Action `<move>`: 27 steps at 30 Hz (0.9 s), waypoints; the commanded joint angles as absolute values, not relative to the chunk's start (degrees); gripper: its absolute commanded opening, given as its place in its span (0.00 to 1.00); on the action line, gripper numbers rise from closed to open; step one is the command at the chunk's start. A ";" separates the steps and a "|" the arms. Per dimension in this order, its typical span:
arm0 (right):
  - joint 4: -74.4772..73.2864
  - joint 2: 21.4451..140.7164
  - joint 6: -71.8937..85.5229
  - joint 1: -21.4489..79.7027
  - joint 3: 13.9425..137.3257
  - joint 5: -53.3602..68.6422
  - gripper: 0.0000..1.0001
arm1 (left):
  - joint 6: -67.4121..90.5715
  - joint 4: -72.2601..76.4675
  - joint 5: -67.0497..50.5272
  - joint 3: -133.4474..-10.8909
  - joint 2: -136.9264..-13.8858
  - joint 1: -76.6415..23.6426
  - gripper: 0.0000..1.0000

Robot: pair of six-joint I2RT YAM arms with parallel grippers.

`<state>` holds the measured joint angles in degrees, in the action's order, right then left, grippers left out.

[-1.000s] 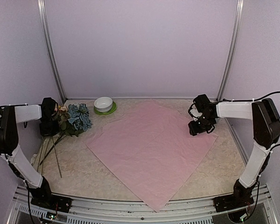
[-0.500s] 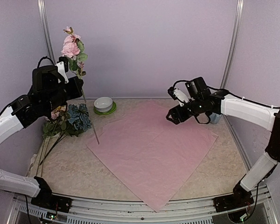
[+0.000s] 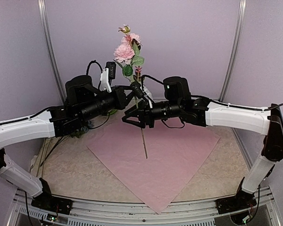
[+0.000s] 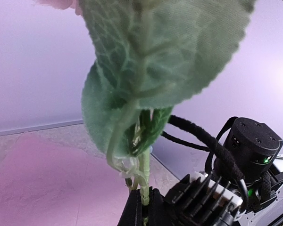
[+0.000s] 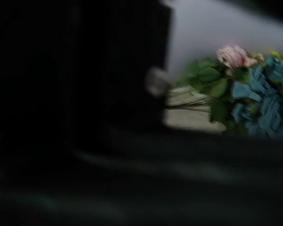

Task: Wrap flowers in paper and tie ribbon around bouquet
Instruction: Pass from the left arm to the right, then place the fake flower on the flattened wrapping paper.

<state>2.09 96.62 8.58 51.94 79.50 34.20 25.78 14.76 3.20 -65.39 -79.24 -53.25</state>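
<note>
Now a pink rose stem (image 3: pixel 124 52), earlier raised at the table's (image 3: pixel 85 174) left edge, is held upright over the crinkly pink paper (image 3: pixel 174 160), pinched by the closed left gripper (image 4: pixel 142 208). The right gripper (image 3: pixel 133 118) has been brought beside it; it stands partly open. The remaining flowers (image 5: pixel 254 99) are shown best from the right wrist.

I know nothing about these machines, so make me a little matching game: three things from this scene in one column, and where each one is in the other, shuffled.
Things:
1. pink rose
2. paper
3. blue flowers

Places:
a. spread flat on the table
b. bunched together with other blooms
c. held up in the air, stem pointing down

Pairs: 1-c, 2-a, 3-b.
</note>
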 commanded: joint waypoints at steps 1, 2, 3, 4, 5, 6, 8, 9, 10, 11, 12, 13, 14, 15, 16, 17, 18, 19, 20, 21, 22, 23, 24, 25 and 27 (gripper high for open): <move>4.97 95.25 12.75 51.30 77.28 30.26 0.15 | 26.83 19.31 0.61 -64.31 -77.48 -53.22 0.00; 5.98 94.73 13.78 51.24 76.18 29.55 0.02 | 26.73 18.64 1.46 -63.98 -77.23 -53.18 0.00; 6.54 94.40 14.66 50.98 75.46 29.04 0.00 | 26.77 17.69 2.15 -63.97 -77.14 -53.05 0.00; 6.83 94.32 15.63 50.79 75.03 28.79 0.00 | 26.68 16.39 3.18 -64.27 -77.23 -52.94 0.00; 6.62 94.51 16.51 50.51 74.98 28.60 0.00 | 26.43 14.68 4.09 -64.80 -77.45 -52.87 0.00; 6.21 94.80 17.62 50.08 75.10 28.57 0.00 | 26.33 13.12 4.83 -65.22 -77.77 -52.64 0.00; 5.31 95.29 20.29 49.11 75.33 28.16 0.00 | 26.51 10.76 5.74 -65.63 -78.21 -51.97 0.03; 5.12 95.47 21.56 48.56 75.22 28.13 0.00 | 26.77 9.48 6.45 -65.63 -78.37 -51.43 0.16; 4.96 95.55 22.45 47.93 74.88 28.08 0.00 | 27.51 8.03 7.45 -65.56 -78.55 -50.78 0.35; 4.76 95.62 23.26 47.52 74.40 27.52 0.00 | 28.16 6.00 8.19 -65.73 -78.82 -49.66 0.59; 4.13 95.73 24.17 46.93 74.02 26.54 0.00 | 29.08 3.46 8.99 -66.27 -79.07 -48.35 0.78; 2.92 96.09 25.33 46.30 73.92 25.60 0.00 | 30.08 -0.19 10.34 -67.02 -79.36 -46.76 0.90; 1.58 96.78 27.42 45.44 74.10 25.13 0.00 | 31.12 -4.74 11.94 -67.87 -79.60 -44.62 0.95; 0.23 97.68 29.15 44.44 74.29 25.08 0.00 | 32.33 -9.46 13.58 -69.01 -79.82 -42.23 0.96; -0.98 98.86 30.85 43.45 74.42 24.91 0.00 | 33.45 -14.31 15.51 -69.48 -79.98 -39.25 0.96; -1.68 100.07 31.91 42.59 74.51 24.83 0.00 | 34.31 -18.28 17.67 -69.41 -79.98 -36.46 0.96; -2.02 101.50 32.47 42.02 74.68 24.49 0.00 | 34.97 -21.91 20.23 -68.95 -79.88 -33.98 0.96; -2.67 103.77 32.74 41.53 75.31 23.47 0.00 | 35.20 -24.24 21.89 -68.19 -79.55 -31.61 0.96; -3.52 105.67 32.67 41.23 76.38 22.75 0.00 | 35.17 -25.46 22.26 -67.00 -79.00 -29.46 0.96; -4.49 107.58 32.34 40.96 77.75 22.02 0.00 | 34.97 -25.94 21.70 -65.68 -78.46 -27.60 0.96; -5.68 109.63 32.24 40.69 79.38 21.36 0.00 | 34.63 -25.83 20.51 -64.49 -77.81 -26.21 0.96; -6.57 111.32 32.55 40.36 80.69 21.31 0.00 | 34.29 -25.76 19.91 -63.45 -77.25 -24.97 0.96; -7.09 112.76 33.29 39.89 81.33 21.88 0.00 | 34.02 -25.76 19.76 -62.60 -76.76 -23.95 0.96; -6.43 113.60 34.45 39.49 81.26 22.43 0.00 | 33.77 -26.05 19.73 -61.89 -76.47 -23.13 0.97; -4.09 114.07 36.47 39.03 79.22 22.28 0.00 | 33.67 -26.91 19.26 -60.73 -76.10 -20.78 0.97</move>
<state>-3.68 112.99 32.45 39.92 79.13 23.03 33.63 -22.02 18.90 -62.92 -78.39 -23.40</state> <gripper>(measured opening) 0.033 0.964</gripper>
